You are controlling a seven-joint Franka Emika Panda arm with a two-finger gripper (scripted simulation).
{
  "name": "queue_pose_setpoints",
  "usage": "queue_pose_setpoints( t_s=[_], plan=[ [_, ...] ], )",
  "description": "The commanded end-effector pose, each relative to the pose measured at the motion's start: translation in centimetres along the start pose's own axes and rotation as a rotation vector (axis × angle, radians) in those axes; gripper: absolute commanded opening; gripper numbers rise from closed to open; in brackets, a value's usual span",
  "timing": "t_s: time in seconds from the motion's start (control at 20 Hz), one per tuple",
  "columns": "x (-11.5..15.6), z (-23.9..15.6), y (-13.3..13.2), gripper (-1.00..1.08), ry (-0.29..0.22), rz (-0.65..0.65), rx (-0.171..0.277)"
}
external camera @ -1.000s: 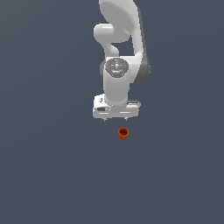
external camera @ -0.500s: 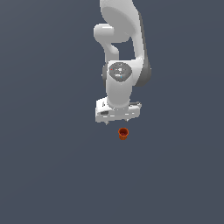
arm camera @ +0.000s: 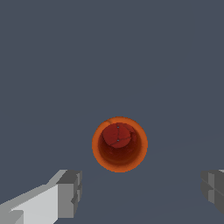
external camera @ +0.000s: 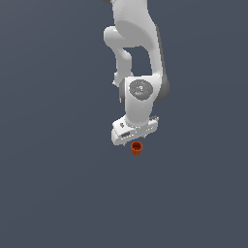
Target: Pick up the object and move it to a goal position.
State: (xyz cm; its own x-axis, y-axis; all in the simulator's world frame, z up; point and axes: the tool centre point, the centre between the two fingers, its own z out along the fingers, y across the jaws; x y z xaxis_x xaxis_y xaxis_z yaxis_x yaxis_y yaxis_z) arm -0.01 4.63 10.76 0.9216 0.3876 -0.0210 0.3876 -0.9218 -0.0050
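Orange-red cup (arm camera: 119, 144) stands upright, mouth up, on the bench (external camera: 58, 193); gripper (arm camera: 138, 192) directly above, fingers (arm camera: 70, 194) apart, not touching.

The cup (external camera: 137, 147) stands upright on the counter (external camera: 58, 193), mouth up, at six o'clock just below the gripper (external camera: 134, 141), whose spread jaws flank it at either side without touching.
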Motion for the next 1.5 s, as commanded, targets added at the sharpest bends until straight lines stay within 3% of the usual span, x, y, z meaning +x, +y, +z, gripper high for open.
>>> queue_pose_setpoints(
  t_s=[0.0, 0.45, 1.45],
  plan=[
    [0.5, 0.7, -0.4, 1.0, 0.007, -0.06, -0.003],
    [1.2, 1.9, -1.2, 1.0, 0.02, -0.167, -0.007],
    [1.4, 6.9, -1.2, 1.0, 0.02, -0.171, -0.007]
  ],
)
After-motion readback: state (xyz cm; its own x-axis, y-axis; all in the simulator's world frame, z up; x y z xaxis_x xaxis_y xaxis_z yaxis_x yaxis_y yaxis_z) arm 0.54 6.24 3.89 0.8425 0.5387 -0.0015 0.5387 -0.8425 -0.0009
